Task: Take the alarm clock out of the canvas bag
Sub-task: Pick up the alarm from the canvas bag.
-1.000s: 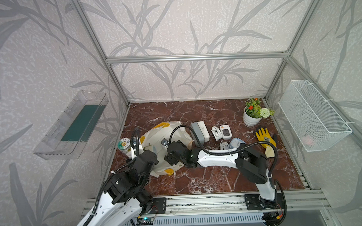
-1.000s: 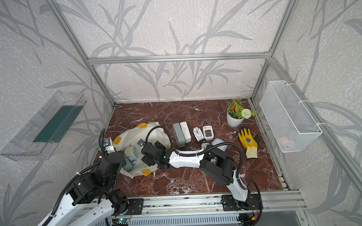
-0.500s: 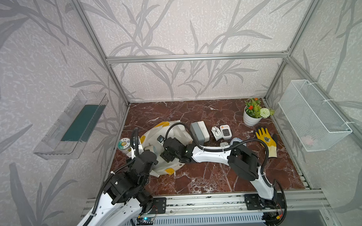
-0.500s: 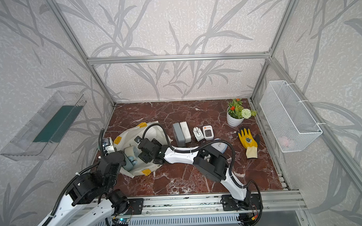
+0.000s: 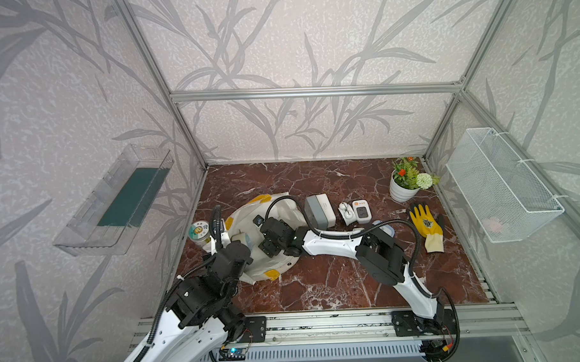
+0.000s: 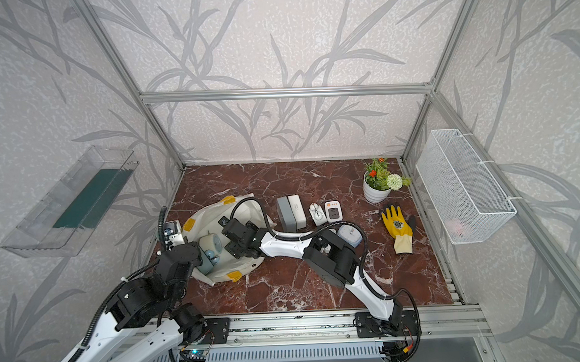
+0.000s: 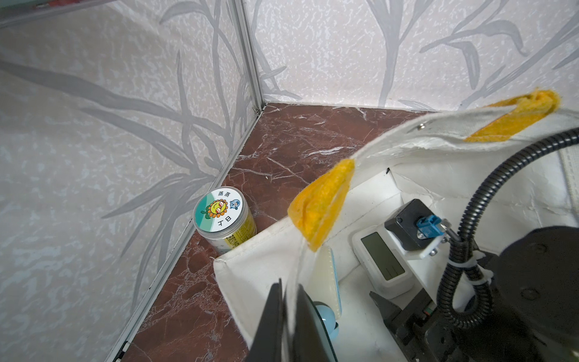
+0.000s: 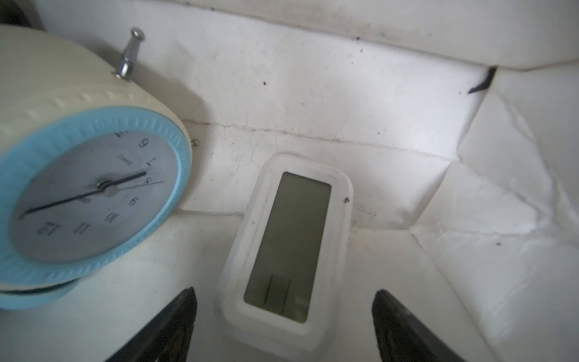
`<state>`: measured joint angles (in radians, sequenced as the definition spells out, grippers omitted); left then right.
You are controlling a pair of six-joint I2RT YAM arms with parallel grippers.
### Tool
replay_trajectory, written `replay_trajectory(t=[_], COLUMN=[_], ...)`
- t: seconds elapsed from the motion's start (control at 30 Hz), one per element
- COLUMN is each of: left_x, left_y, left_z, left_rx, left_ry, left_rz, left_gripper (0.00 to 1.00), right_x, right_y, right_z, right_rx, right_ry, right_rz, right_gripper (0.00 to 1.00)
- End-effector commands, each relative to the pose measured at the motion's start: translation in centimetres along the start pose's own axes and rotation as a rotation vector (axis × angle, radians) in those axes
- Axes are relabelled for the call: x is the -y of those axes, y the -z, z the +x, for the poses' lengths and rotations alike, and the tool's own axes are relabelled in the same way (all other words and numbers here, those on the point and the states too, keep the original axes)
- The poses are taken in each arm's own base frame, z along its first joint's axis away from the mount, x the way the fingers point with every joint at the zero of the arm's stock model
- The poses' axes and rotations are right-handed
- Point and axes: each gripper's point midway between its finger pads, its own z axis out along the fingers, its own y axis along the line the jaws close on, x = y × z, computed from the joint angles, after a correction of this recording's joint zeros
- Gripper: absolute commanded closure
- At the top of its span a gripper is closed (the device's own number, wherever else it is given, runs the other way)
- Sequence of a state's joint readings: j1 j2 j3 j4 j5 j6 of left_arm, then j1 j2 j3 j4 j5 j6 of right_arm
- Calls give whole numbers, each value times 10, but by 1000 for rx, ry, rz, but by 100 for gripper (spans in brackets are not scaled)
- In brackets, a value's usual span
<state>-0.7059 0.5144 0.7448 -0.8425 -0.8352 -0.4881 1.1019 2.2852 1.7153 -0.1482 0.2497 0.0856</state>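
Left fingers [image 7: 269, 319] are clamped on the rim of the canvas bag [image 7: 260, 266], at 9 o'clock on the tabletop [image 5: 319, 287]. Right fingers [image 8: 175, 316], spread wide and empty inside it, flank a digital display [image 8: 288, 244]. The alarm clock [image 6: 209, 244] sits at their 9 o'clock. Closing now would likely seize the wrong item.

Left arm [image 5: 174, 341]: rises from the near rail, elbow bent, wrist tipped down.
Left pincer [image 7: 289, 286]: jaws closed, pinching the canvas bag [image 7: 266, 260] rim.
Right arm [image 5: 330, 245]: stretched low toward the left arm.
Right pincer [image 8: 283, 294]: jaws wide apart, seemingly gripping nothing.
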Motion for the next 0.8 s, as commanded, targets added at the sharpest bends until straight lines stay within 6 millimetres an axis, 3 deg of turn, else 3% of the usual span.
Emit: replay_trajectory(t=[0.0,0.33,0.77], left_x=[2,3,3], left_y=[0,0,-1], left_z=[-5,-3,-1], left_rx=[21,17,14], left_ry=[36,36,33], left_rz=[10,15,11], left_gripper=[100,100,100], right_x=[2,0,2], right_y=[-4,-12,-7], right_z=[-1,-4,-3], right_rx=[-13,-11,-3], right_ry=[-14,-21,-27], right_rz=[12,12,-3], right_gripper=[12,16,45])
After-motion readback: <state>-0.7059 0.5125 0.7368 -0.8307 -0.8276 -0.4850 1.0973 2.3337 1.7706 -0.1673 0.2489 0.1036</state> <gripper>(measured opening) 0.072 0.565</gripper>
